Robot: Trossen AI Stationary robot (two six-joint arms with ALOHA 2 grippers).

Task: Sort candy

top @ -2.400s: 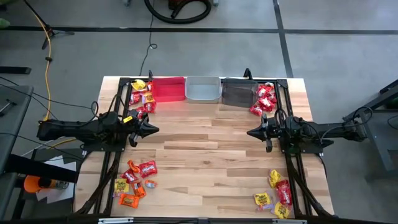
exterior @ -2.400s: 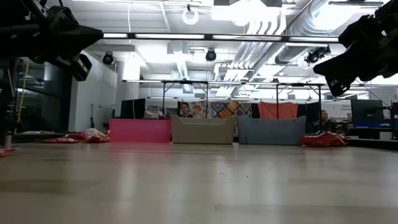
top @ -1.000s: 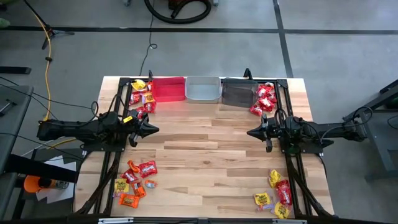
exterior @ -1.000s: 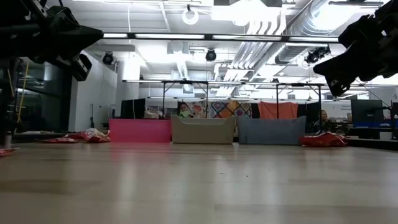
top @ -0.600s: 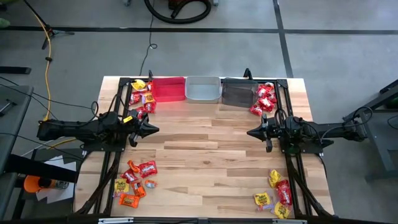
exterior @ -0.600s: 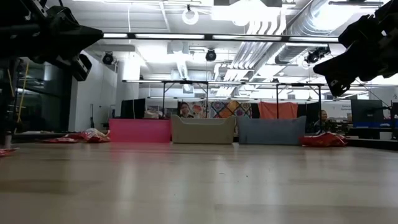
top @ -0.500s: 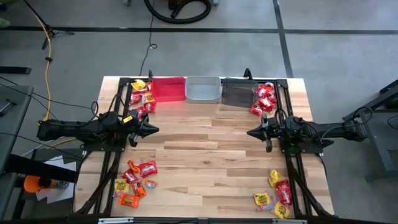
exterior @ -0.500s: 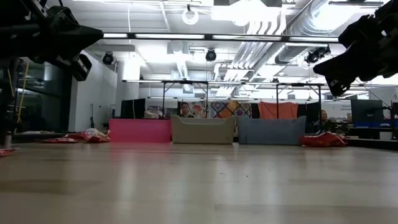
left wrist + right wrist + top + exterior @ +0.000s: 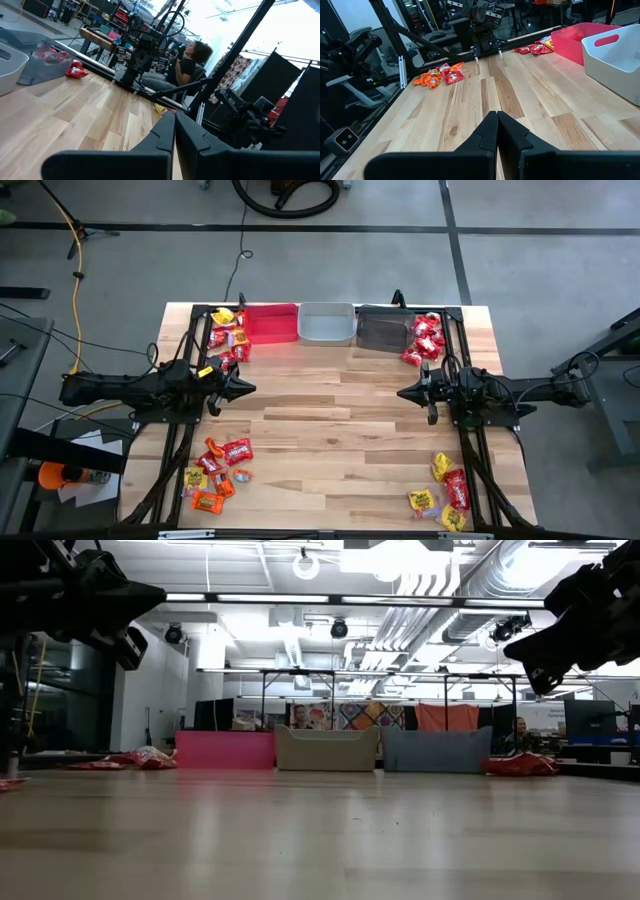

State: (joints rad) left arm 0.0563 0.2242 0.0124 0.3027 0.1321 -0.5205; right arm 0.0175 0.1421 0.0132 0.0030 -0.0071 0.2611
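Observation:
Wrapped candies lie in four heaps on the table: red and yellow ones at the far left [image 9: 228, 338], red ones at the far right [image 9: 424, 338], orange, red and yellow ones at the near left [image 9: 215, 472], yellow and red ones at the near right [image 9: 445, 488]. My left gripper [image 9: 250, 388] hovers shut above the table's left side, pointing right. My right gripper [image 9: 402, 393] hovers shut above the right side, pointing left. The shut fingers show in the left wrist view [image 9: 174, 131] and the right wrist view [image 9: 497, 127].
Three small bins stand in a row at the far edge: a red one [image 9: 270, 322], a clear grey one [image 9: 327, 324] and a dark one [image 9: 386, 327]. Bare wood lies between the two grippers [image 9: 325, 420]. People sit in the room beyond the table.

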